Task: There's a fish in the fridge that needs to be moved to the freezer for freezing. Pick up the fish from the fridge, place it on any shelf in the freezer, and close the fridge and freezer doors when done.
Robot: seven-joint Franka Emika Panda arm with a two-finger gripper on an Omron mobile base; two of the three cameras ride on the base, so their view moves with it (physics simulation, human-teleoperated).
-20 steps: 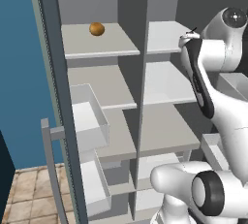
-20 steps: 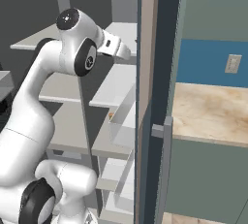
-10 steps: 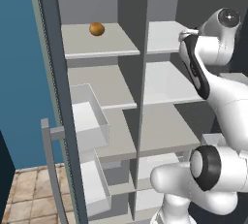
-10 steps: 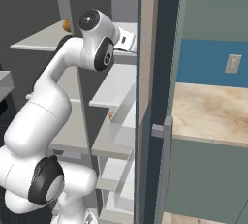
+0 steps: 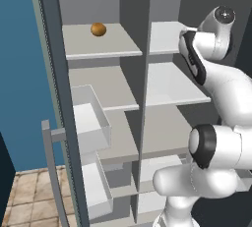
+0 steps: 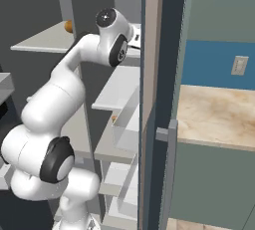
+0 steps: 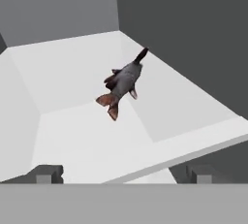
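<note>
The fish, small and dark grey with a reddish tail, lies flat on a pale grey shelf near the dark side wall. In the hand view my gripper is open, short of the shelf's front edge, its fingertips wide apart with nothing between them. In the left base view my arm reaches up to the top right shelf of the fridge half. Both doors stand open: the left door and the right door. The freezer half has its shelves on the left.
An orange ball sits on the top left shelf. White door bins jut from the left door, and others from the right door. A beige counter lies beyond the right door.
My arm has swung forward and toward the top right shelf, bringing the hand closer to it. The gripper has stayed open and the orange ball has not moved.
</note>
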